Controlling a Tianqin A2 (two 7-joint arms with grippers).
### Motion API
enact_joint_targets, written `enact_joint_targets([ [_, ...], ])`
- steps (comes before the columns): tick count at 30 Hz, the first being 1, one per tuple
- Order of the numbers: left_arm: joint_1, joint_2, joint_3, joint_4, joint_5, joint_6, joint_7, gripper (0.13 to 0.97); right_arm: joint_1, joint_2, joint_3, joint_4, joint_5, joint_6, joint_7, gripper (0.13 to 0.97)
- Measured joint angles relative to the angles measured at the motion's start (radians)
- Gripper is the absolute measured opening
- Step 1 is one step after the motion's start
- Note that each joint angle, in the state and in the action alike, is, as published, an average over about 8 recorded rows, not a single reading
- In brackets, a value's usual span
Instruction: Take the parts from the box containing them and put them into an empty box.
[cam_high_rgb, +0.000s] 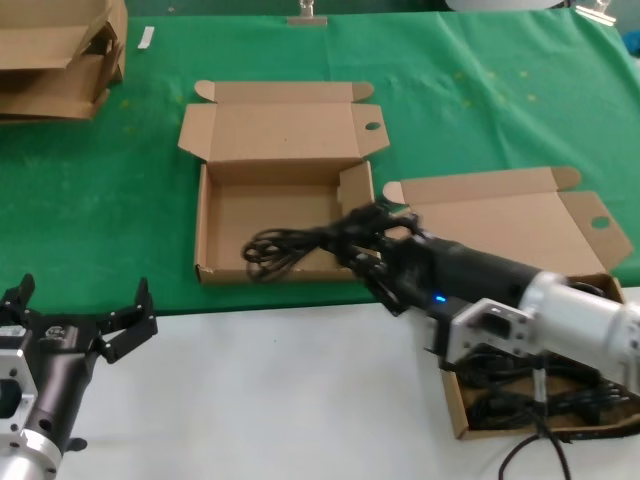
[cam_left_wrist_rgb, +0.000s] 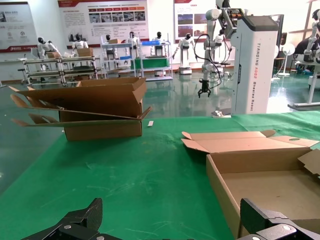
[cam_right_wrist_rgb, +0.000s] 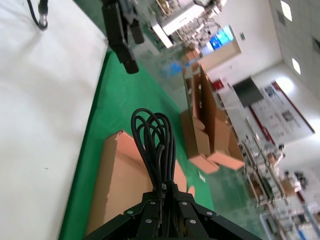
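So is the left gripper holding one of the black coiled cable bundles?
No, the left gripper sits open and empty near the table's front edge; the right gripper holds the black cable bundle.

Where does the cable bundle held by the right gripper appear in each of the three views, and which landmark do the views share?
Head view: the cable bundle hangs over the empty box, at centre, held by the right gripper.
Left wrist view: not in it.
Right wrist view: the bundle juts from the jaws at centre.
Shared landmark: the empty box, also at lower right in the left wrist view and behind the bundle in the right wrist view.
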Motion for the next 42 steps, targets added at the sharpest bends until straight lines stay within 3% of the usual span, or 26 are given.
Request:
enact_joint_targets([
  [12,0.0,0.0,0.0,0.0,0.0,0.0,0.0,0.966,0.24,-0.238,0.02,-0.474,0.078,-0.054,-0.364,0.178],
  [25,0.0,0.0,0.0,0.0,0.0,0.0,0.0,0.966,0.44,-0.4,0.215,-0.966,0.207,-0.002,-0.772,0.178],
  [34,0.0,0.0,0.0,0.0,0.0,0.0,0.0,0.966,0.435,-0.404,0.249,-0.993,0.219,-0.012,-0.786,0.226],
  [42,0.0,0.0,0.0,0.0,0.0,0.0,0.0,0.966,0.329,-0.344,0.212,-0.805,0.186,-0.036,-0.626,0.324],
])
